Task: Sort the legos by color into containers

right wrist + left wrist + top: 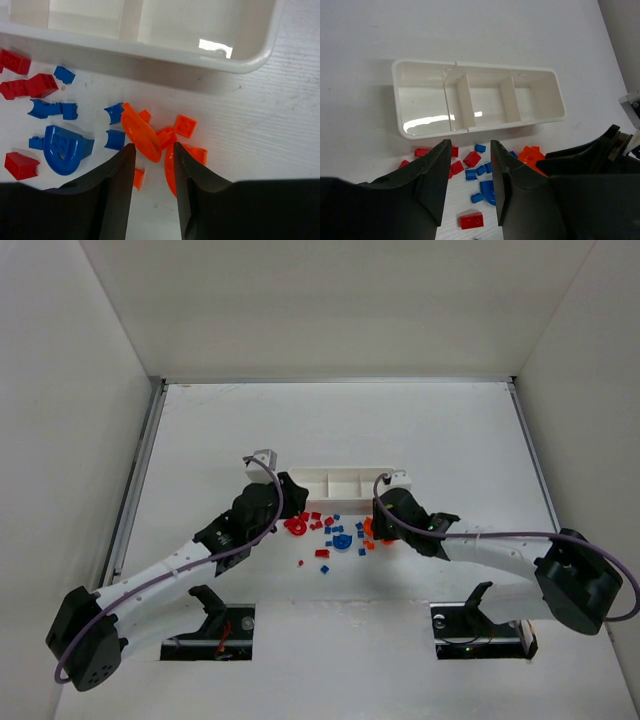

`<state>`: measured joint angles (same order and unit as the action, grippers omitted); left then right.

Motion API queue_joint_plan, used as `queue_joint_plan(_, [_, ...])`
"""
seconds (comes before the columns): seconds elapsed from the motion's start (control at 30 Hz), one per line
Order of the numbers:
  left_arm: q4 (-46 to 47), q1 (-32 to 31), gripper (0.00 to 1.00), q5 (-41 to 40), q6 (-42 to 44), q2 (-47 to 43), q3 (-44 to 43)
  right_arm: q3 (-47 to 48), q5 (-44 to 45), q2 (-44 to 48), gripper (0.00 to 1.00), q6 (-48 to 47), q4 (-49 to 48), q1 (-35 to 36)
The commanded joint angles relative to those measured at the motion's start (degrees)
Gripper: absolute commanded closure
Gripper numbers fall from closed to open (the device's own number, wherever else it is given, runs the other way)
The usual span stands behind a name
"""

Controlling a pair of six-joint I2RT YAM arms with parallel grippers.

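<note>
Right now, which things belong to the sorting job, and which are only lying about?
Of the job: red legos, blue legos, orange legos, white tray.
Only lying about: purple cables, black arm mounts.

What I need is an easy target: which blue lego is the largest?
The rounded, arch-shaped blue lego beside the red brick; the other blue bricks around it are far smaller.

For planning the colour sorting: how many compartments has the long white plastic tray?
3: left compartment, middle compartment, right compartment of the long white plastic tray, in the left wrist view; none looks hidden.
</note>
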<state>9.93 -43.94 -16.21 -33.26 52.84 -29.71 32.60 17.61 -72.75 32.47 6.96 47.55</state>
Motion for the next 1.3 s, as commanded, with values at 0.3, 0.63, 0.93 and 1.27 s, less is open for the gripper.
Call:
queue_joint_plan(0.3, [5.1, -0.92, 0.66, 3.29, 0.03, -2.65, 4.22, 5.11, -0.47, -7.05, 0.84, -1.62, -6.61, -2.07])
queue_joint_plan(0.63, [7.46, -3.55, 0.68, 4.6, -0.93, -1.26, 5.46, 6.6, -0.47, 4.54, 0.92, -2.76, -2.74, -2.07])
queue_joint_plan(0.93, [16.16, -13.83, 0.68, 5.75, -0.5, 12.62, 0.72, 12.75, 0.23, -0.8, 0.9, -4.26, -7.75, -11.82])
queue_joint_plan(1.27, [21.35, -20.96, 0.68, 3.9, 1.17, 26.87, -6.05, 15.83, 1.29, -8.63, 0.81, -3.9, -10.21, -13.49])
